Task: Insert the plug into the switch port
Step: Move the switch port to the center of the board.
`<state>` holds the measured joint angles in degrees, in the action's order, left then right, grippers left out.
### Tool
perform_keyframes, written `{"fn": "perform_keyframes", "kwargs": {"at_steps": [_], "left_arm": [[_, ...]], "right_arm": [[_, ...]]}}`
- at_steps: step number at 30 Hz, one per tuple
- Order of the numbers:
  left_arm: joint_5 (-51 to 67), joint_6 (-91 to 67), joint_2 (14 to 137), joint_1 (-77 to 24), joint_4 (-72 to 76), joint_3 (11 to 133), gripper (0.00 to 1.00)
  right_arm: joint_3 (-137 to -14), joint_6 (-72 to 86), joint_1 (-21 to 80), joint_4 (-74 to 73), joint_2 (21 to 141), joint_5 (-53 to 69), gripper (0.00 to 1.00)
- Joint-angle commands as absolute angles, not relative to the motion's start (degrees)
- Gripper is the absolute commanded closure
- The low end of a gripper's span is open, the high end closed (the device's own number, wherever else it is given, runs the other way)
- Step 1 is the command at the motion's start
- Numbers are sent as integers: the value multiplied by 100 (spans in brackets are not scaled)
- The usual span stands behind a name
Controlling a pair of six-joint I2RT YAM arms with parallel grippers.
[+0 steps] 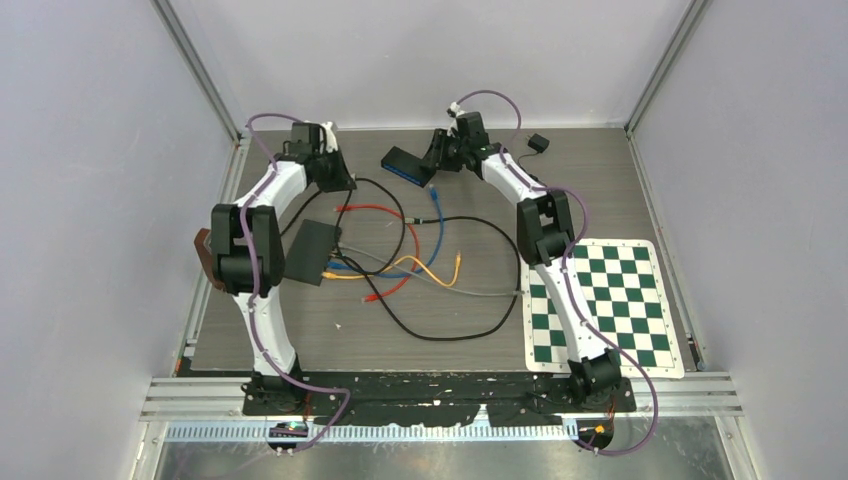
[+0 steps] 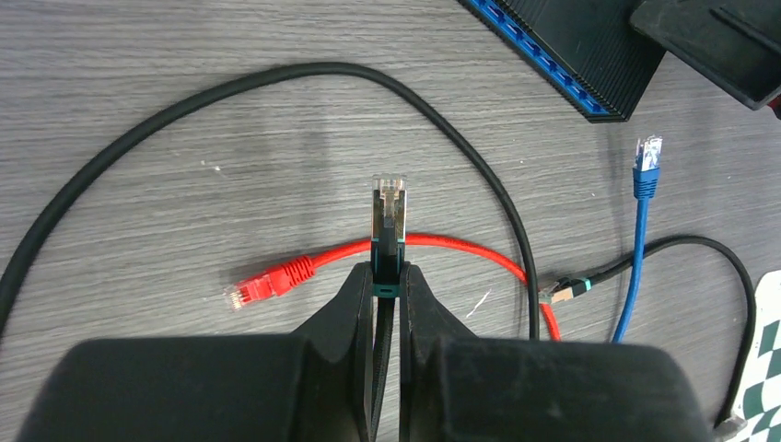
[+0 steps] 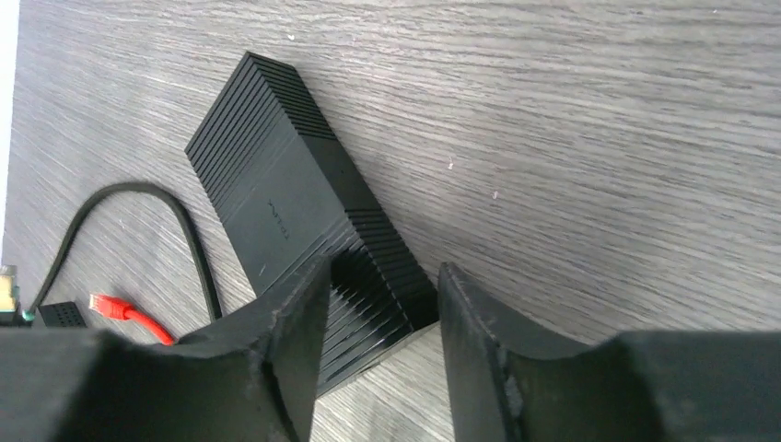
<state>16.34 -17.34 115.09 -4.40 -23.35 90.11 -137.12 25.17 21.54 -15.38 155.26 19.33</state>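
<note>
Two arms stand at the desk [image 1: 300, 340], and the switch [image 1: 405, 165], one ribbed black box with a single row of blue ports [image 2: 543, 60], lies at the far middle. Well to the left of the switch and nearer the bases sits one flat black box [image 1: 312, 250]. The left hand [image 2: 387, 276] is left of the switch, clamped tight on the one clear plug [image 2: 388, 207], which stands out past its fingertips and apart from the ports. Three loose plugs lie on the near side of the switch: a red one [image 2: 253, 287], a blue one [image 2: 647, 157] and a teal-collared one [image 2: 564, 289] on a black lead. The right hand [image 3: 384, 272] has a finger on either side of the switch's right end; whether they press on it I cannot tell. Right of the switch lies one small black block [image 1: 538, 143], and one chequered mat [image 1: 610, 300] sits nearer the bases
</note>
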Motion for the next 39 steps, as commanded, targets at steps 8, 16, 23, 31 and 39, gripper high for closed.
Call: {"fn": "perform_keyframes", "kwargs": {"at_steps": [8,16,23,31,39], "left_arm": [[2011,-1913,11503,-616,-1978,9142,100],[1598,-1462,11349,-1050,-2091,9134,100],[1112,-550,11589,-1840,-2485,9430,100],[699,-356,11240,-2101,-1618,8541,100],[494,-639,11196,-2158,-1578,8384,100]], "right_arm": [[-13065,1303,2189,-2917,14650,1332,66],[-12401,-187,2145,-3370,13960,687,67],[-11796,-1139,1936,-3350,13511,1822,67],[-12418,-564,1762,-3314,13810,2247,41],[-12861,907,1767,-1991,14358,2794,25]]}}
